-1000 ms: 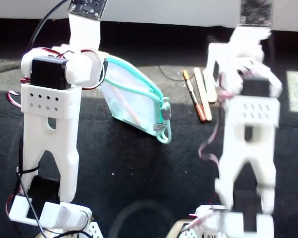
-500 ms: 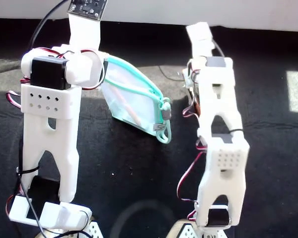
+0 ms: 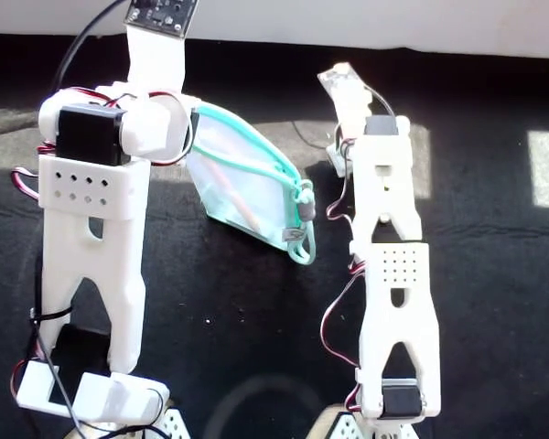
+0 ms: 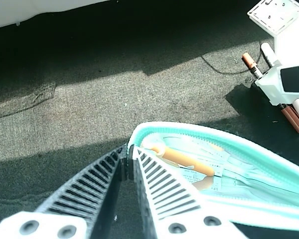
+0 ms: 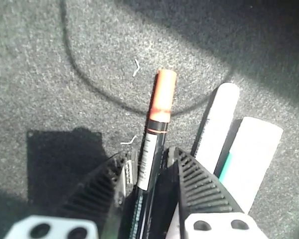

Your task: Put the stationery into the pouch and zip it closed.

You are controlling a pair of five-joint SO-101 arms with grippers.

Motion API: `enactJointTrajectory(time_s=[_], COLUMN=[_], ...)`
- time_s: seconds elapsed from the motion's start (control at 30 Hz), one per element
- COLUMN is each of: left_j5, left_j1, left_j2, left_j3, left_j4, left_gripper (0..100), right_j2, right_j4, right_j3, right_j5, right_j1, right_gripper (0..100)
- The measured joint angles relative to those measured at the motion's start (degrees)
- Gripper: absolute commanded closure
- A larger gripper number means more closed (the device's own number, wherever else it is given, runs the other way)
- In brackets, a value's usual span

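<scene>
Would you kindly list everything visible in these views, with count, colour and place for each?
pouch: 1, translucent mint green, unzipped, rim pinched by the left gripper
pen inside: 1, orange, in the pouch
orange-capped pen: 1, lying on the mat at the right gripper
pale sticks: 2, whitish, on the mat beside that pen
mat: 1, black, covering the table
left gripper: 1, black-and-white, shut on the pouch rim
right gripper: 1, black-and-white, astride the orange-capped pen
arms: 2, white, side by side

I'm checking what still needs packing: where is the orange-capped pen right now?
The orange-capped pen lies on the dark mat at the right gripper, beside two white sticks, apart from the pouch.
</scene>
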Motion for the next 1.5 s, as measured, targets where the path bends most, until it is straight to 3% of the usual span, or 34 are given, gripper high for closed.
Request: enactJointTrajectory(time_s=[0.47,0.7,0.93,1.1,1.4,1.5], left_j5=[0.0,0.0,0.0,0.0,0.0,0.0], left_j1=[0.0,0.0,0.0,0.0,0.0,0.0], left_j2=[0.0,0.0,0.0,0.0,0.0,0.0], left_j3=[0.0,0.0,0.0,0.0,0.0,0.0], left_j4=[0.0,0.0,0.0,0.0,0.0,0.0], left_gripper=[99,99,99,99,99,99], right_j2=[0.88,-9.67,-27.6,-47.21,-84.75,-92.57], right_j4=[22.86,24.09,24.18,24.18,23.82,18.2], right_j3=[-19.34,-19.34,-18.9,-1.49,50.9,69.01], right_j5=[2.11,-8.0,-10.2,-10.29,-10.29,-10.29], right_j1=[0.0,0.26,0.53,0.44,0.26,0.26], right_gripper=[99.1,99.1,99.1,99.1,99.1,99.1])
